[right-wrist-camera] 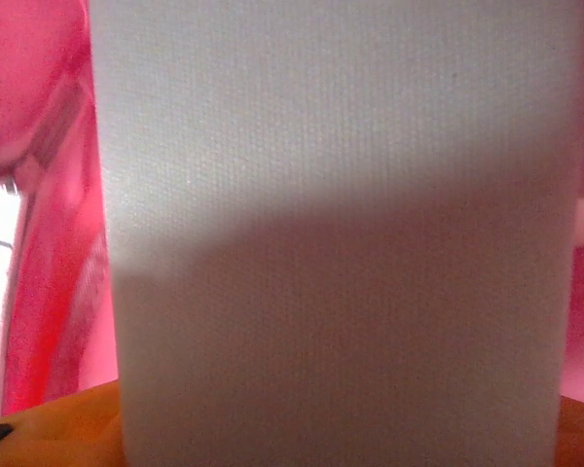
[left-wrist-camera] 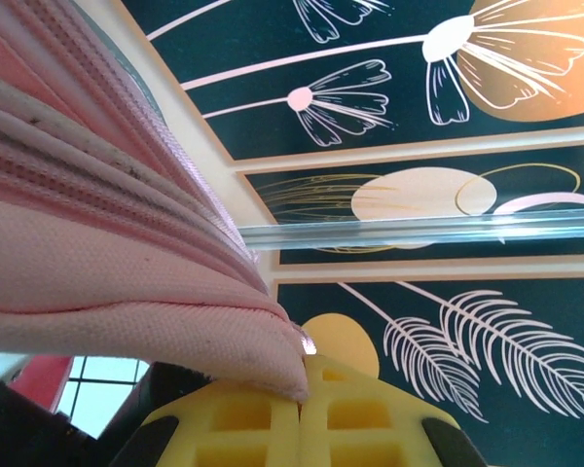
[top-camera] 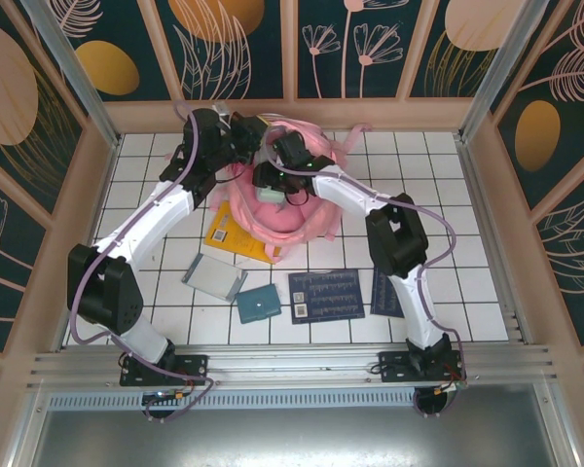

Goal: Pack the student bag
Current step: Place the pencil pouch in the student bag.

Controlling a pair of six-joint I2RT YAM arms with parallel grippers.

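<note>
The student bag [top-camera: 290, 216], soft and pink, lies at the back middle of the tiled table with its mouth turned up. My left gripper [top-camera: 237, 139] is at the bag's far left rim. In the left wrist view its yellow fingers [left-wrist-camera: 243, 418] are shut on the bag's pink fabric edge [left-wrist-camera: 127, 282] and hold it raised. My right gripper [top-camera: 273, 178] hangs over the bag's mouth, shut on a thick, pale grey-green box [top-camera: 269, 193]. Up close the box's fine-textured side [right-wrist-camera: 336, 243] has pink bag fabric [right-wrist-camera: 49, 292] on both sides and my orange fingers [right-wrist-camera: 49, 428] below.
A yellow book [top-camera: 236, 239] lies partly under the bag's front left. In front of it are a clear grey case [top-camera: 214, 276], a small teal book [top-camera: 258, 305] and two dark blue sheets [top-camera: 325, 295] [top-camera: 387, 292]. Wooden walls ring the table.
</note>
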